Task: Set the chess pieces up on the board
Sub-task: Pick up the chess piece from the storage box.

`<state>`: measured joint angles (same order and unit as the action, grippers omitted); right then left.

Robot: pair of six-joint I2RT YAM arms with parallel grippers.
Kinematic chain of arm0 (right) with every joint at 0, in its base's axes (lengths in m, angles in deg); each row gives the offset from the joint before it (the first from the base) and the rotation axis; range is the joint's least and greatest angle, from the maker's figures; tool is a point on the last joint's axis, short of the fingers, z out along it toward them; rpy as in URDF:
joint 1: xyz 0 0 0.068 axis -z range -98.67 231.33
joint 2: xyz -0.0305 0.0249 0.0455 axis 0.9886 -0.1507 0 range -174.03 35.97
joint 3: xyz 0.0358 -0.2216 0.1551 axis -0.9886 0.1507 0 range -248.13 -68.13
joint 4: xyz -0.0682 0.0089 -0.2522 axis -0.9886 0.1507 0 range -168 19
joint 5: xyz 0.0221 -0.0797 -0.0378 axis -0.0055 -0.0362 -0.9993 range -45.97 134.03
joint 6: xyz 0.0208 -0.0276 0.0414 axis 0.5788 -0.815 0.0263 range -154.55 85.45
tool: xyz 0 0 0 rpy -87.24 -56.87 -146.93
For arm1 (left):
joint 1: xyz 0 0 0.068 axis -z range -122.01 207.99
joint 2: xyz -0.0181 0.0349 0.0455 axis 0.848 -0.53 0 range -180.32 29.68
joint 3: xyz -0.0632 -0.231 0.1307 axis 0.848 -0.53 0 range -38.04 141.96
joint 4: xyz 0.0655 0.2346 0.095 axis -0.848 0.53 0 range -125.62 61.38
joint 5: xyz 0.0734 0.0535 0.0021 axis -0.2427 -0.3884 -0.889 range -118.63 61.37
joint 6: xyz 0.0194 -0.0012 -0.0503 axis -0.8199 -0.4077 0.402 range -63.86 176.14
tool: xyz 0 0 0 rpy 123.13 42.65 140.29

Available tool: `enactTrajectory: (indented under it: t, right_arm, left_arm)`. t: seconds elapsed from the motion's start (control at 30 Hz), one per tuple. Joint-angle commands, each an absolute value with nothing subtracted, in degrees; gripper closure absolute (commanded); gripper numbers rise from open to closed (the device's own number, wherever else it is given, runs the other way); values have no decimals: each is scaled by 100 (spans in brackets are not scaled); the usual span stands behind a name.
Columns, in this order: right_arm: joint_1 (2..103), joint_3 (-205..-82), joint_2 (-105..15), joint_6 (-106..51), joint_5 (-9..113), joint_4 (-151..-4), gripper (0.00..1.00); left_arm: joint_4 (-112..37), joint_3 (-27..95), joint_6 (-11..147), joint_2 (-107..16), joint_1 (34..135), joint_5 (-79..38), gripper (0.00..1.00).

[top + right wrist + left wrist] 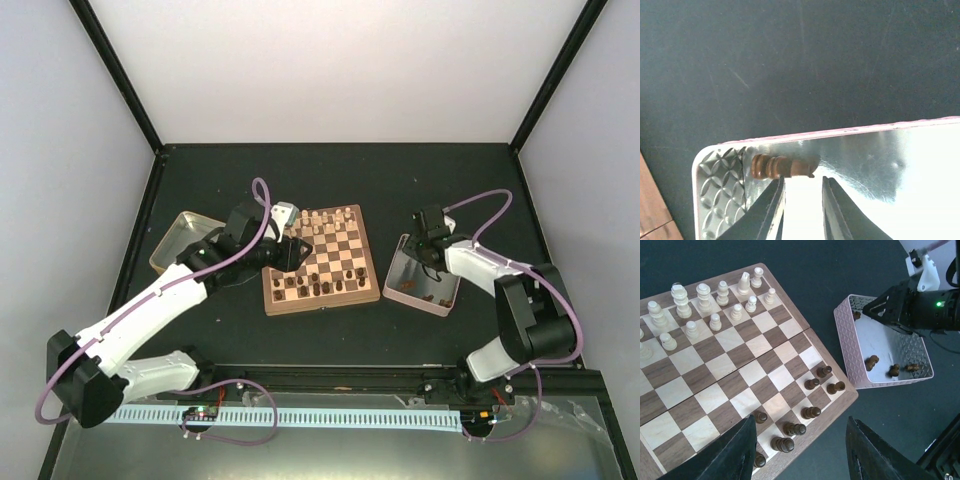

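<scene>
The board ahead of the left gripper is chequered light tan and dark brown inside a brown border. The gripper's fingers are black. The cream chess pieces stand farthest from them and the dark brown chess pieces nearest. To the gripper's right, the tray has pink, diamond-latticed walls. The table is near-black.

White arm segments, black joints, mauve cables, black pincer fingers.
</scene>
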<state>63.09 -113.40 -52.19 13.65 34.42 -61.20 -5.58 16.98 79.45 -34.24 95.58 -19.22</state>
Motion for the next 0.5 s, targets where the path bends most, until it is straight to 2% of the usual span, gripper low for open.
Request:
enactTrajectory:
  t: [0.0, 0.1, 0.17, 0.47]
  right_arm:
    - [6334, -11506, -5117, 1208, 3504, -5996, 75]
    - [6333, -11631, -5272, 1321, 3624, -6032, 62]
    - [6333, -11703, -5424, 1511, 3584, -6065, 57]
    - [6332, -12160, -6166, 1672, 3310, -5934, 55]
  left_arm:
    - [-619, 1756, 7908, -3524, 9529, -1776, 49]
    - [-571, 1790, 7891, -3522, 9533, -1756, 49]
    - [-570, 1765, 7887, -3506, 9530, -1765, 49]
    - [-510, 1734, 7891, -3427, 9522, -1747, 49]
